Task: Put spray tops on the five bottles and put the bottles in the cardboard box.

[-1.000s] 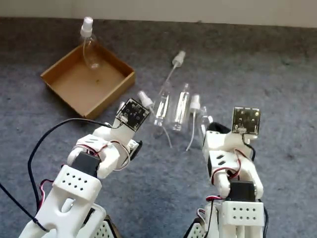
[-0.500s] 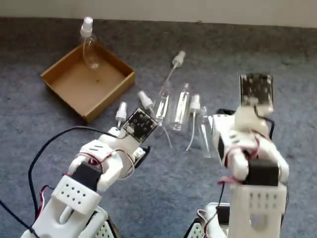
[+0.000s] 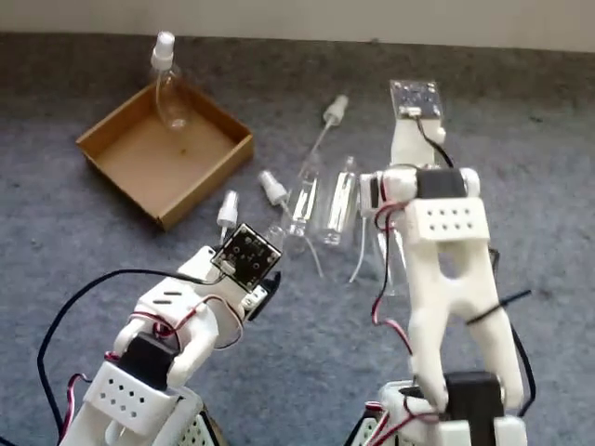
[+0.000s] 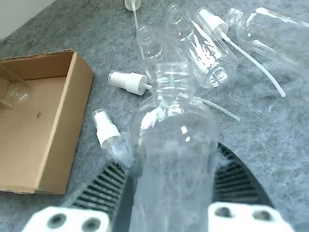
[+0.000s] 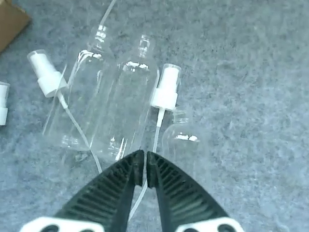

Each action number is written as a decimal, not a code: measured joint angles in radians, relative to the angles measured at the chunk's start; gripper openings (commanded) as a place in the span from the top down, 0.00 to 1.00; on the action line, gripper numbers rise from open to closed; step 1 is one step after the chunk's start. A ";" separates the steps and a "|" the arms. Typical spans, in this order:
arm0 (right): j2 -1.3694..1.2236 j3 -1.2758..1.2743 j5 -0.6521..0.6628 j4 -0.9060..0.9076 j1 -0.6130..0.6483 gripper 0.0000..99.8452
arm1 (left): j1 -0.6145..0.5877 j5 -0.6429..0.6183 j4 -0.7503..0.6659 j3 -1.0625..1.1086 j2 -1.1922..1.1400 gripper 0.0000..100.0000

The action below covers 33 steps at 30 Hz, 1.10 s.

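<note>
The left tool [image 4: 171, 181] is closed around the lower body of a clear bottle [image 4: 171, 125], one ribbed jaw pressed against each side. The bottle's open, threaded neck carries no top. Past this neck, two spray tops [image 4: 128, 81] are seen lying on the grey surface [image 3: 521, 167], near the cardboard box [image 3: 139, 163]. A capped bottle [image 3: 170, 93] is lodged in the far corner of the box, its white top projecting over the rim. The right tool [image 5: 145, 164] is narrowed to a thin slit, and nothing is gripped between its jaws. It is held above three loose bottles [image 5: 128, 106] that lie side by side without tops. Another spray top [image 5: 165, 94] is laid between two of them, its thin tube running under the tool's tips. The tips do not touch it.
</note>
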<state>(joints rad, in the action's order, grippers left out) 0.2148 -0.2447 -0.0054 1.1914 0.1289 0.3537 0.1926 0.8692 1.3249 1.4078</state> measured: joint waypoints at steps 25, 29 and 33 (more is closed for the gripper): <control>-1.066 1.206 -0.068 0.443 0.008 0.88 | -0.057 0.000 0.000 0.097 0.175 0.93; -1.197 1.393 -0.068 0.509 0.006 0.88 | -0.057 0.000 0.000 0.100 0.175 0.93; -1.266 1.496 -0.068 0.543 0.006 0.88 | -0.057 0.000 0.000 0.106 0.175 0.93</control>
<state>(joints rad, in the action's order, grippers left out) -1.0510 1.2513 -0.0729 1.7346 0.1350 0.2969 0.1926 0.8692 1.4308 1.5827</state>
